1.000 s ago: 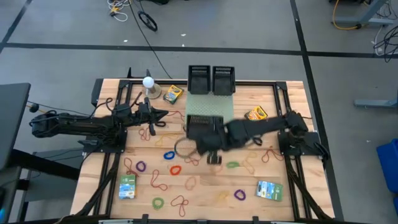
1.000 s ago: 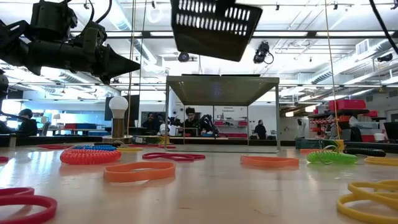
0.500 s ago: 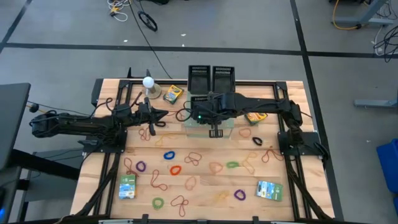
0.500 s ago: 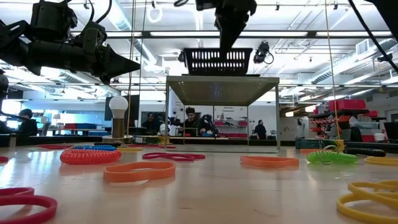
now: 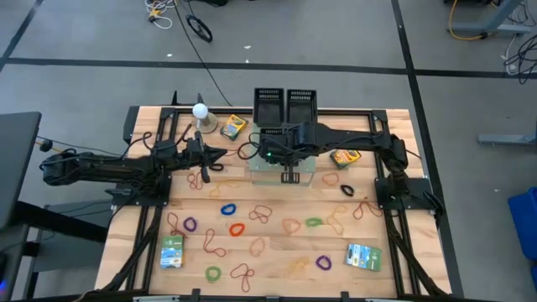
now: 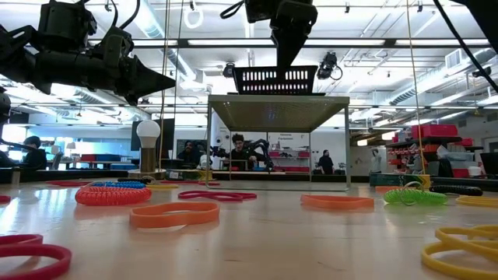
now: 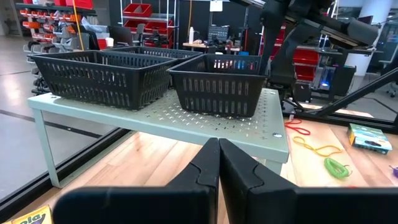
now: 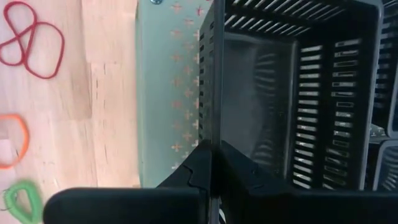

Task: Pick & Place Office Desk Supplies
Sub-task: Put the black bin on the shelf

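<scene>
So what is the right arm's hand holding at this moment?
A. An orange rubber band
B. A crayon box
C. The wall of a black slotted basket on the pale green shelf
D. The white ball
C: the right hand is pinched on the rim wall of the black basket, which sits on the green perforated shelf; the same basket shows under that arm in the low view.

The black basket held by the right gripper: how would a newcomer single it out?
Find the pale green perforated shelf at the middle of the wooden table. Three black slotted baskets sit on it; this basket is the front one, toward the shelf's open edge. Unlike the back pair, the right gripper is shut on its rim.
</scene>
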Motion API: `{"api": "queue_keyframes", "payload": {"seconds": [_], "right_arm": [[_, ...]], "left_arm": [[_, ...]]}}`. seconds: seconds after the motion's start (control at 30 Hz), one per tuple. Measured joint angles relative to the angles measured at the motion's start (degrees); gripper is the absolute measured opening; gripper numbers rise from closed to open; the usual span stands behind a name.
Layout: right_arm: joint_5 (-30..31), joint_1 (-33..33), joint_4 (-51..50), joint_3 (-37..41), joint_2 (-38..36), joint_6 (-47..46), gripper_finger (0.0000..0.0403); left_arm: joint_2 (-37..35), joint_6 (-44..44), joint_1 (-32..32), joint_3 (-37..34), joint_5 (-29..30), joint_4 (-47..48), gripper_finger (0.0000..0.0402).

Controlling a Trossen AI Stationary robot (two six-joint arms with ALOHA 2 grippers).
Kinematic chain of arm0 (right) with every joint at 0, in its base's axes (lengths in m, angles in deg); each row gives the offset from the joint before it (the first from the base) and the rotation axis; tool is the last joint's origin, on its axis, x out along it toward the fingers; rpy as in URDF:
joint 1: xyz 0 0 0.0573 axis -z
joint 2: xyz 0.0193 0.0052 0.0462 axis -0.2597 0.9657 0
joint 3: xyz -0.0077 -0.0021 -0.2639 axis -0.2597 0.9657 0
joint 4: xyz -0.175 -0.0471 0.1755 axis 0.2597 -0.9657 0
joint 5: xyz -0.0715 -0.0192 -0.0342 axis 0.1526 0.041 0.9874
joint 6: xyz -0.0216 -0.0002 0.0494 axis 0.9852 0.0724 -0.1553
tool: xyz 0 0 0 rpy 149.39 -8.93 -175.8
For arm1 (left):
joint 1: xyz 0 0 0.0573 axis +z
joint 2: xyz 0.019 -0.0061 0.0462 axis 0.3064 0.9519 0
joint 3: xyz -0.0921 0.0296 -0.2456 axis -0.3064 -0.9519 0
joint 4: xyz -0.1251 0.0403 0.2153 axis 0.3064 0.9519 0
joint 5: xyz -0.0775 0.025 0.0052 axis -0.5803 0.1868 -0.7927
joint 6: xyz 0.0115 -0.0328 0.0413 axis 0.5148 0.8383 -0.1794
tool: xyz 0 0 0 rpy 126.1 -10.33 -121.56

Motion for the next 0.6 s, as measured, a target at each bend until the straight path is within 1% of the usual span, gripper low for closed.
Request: {"api": "queue_keyframes", "payload": {"seconds": [0.6], "right_arm": [[0.86,-0.02,-0.04,0.0,0.0,-2.4,0.0051]], "left_arm": [[0.01,0.01,0.0,0.0,-0.02,0.0,0.0009]]}}
